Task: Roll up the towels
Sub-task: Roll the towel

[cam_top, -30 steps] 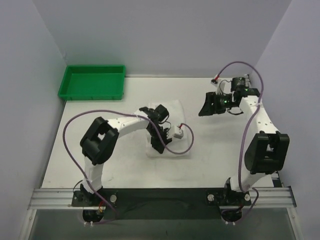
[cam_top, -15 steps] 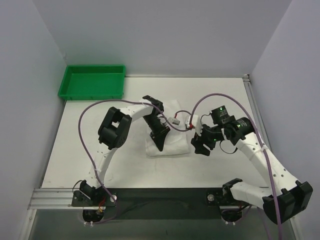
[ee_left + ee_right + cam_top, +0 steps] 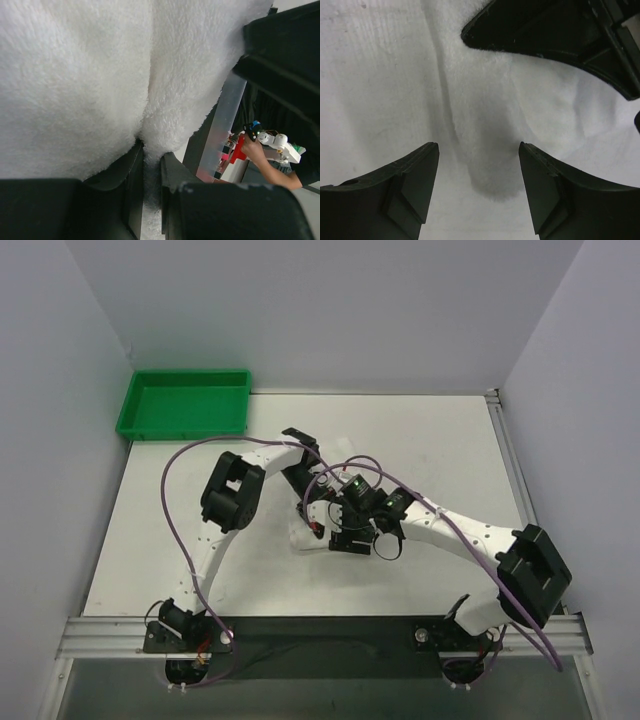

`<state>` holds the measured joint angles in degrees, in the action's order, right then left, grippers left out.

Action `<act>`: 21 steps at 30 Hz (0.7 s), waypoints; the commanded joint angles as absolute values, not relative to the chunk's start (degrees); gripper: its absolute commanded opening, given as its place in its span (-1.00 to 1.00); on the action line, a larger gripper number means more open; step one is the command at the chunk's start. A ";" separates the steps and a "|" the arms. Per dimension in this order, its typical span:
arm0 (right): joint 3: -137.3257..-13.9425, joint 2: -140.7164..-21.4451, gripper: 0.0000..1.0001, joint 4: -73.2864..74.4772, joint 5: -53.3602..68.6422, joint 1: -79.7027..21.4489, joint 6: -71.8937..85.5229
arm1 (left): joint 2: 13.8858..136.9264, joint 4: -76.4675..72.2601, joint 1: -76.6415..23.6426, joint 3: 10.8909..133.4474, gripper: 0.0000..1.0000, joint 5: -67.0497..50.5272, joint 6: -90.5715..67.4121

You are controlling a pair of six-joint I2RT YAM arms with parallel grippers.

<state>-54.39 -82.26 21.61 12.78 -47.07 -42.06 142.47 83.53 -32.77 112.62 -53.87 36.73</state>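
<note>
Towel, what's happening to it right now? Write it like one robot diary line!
towel: bunched up | left hand: shut on a towel fold | right hand: open over towel end

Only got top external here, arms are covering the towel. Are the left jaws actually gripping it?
Observer: Yes. The left wrist view shows the left jaws pinched shut on a fold of the towel.
Operator: And the right jaws?
Observer: The right wrist view shows the right jaws open, one on each side of a rounded towel end, not closed on it.
</note>
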 commanded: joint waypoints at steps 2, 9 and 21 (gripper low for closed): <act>-50.72 -86.56 0.30 10.29 7.38 -48.51 -45.52 | 147.13 85.70 -31.29 112.76 -0.92 -44.03 38.94; -48.86 -90.78 -0.41 10.97 10.80 -47.03 -42.37 | 145.73 84.38 -29.80 110.57 -0.85 -44.12 38.32; -68.10 -103.00 -1.00 40.56 43.12 -37.88 -35.59 | 134.65 73.22 -24.09 92.65 -0.46 -52.99 30.68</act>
